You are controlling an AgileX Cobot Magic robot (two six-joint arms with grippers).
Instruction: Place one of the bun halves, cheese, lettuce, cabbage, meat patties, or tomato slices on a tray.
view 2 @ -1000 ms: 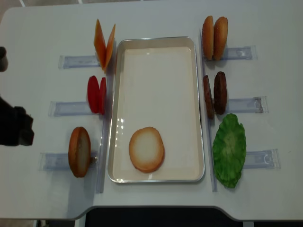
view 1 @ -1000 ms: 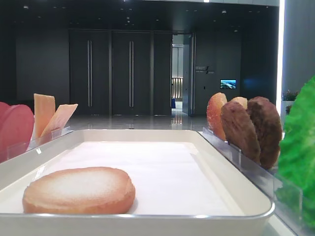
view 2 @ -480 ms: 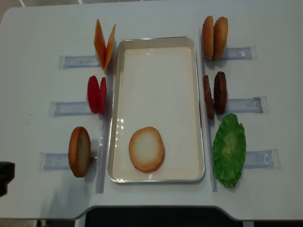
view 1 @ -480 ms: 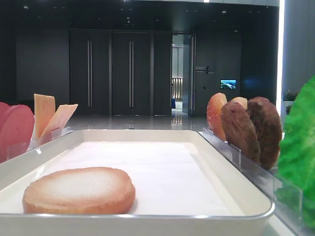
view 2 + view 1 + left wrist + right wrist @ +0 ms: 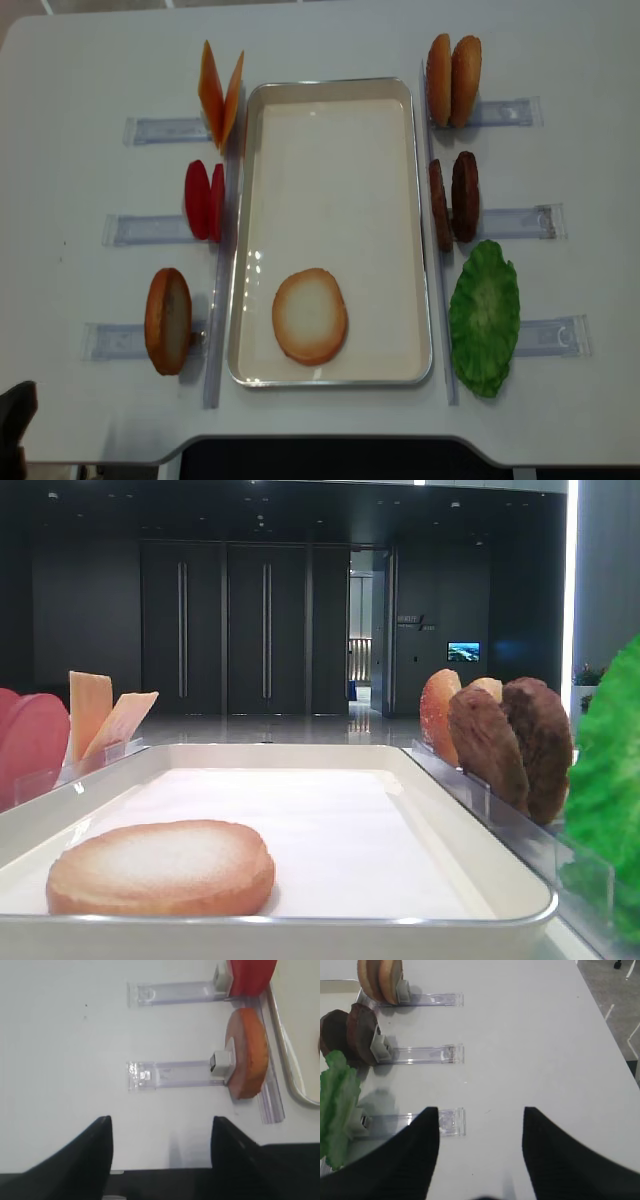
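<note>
A bun half (image 5: 310, 316) lies flat in the white tray (image 5: 330, 180), near its front end (image 5: 160, 867). A second bun half (image 5: 246, 1060) stands in a clear holder left of the tray. My left gripper (image 5: 161, 1119) hangs open and empty over the table's near-left edge, short of that holder. My right gripper (image 5: 480, 1110) is open and empty over bare table, right of the lettuce (image 5: 337, 1100). Cheese (image 5: 221, 95), tomato slices (image 5: 204, 200) and meat patties (image 5: 455, 198) stand in holders beside the tray. Cabbage is out of view.
Two more bun halves (image 5: 453, 80) stand at the back right. Clear plastic holder strips (image 5: 510, 222) stick out on both sides of the tray. A dark part of the left arm (image 5: 15, 410) shows at the near-left corner.
The left arm has drawn back along the table's left side toward the near-left corner. The food and the tray have not moved.
</note>
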